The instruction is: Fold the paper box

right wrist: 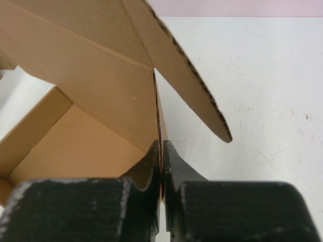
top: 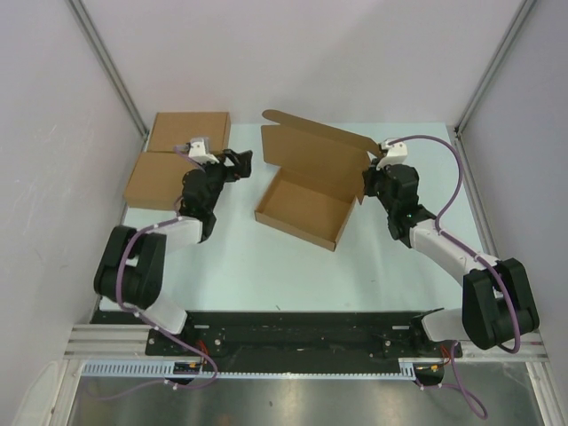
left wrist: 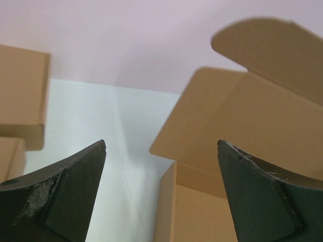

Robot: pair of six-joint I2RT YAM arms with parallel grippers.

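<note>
Brown paper box (top: 302,211), pale-green table (top: 266,277)

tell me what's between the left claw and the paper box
Nothing but bare table. In the top external view, the open left claw points toward the paper box across an empty strip of tabletop, touching nothing.

Two flat, closed brown boxes lie at the far left corner of the pale counter (top: 266,275). The far box (top: 188,130) sits against the far edge. The near box (top: 158,180) lies just in front of it, touching it, along the left edge.
</note>
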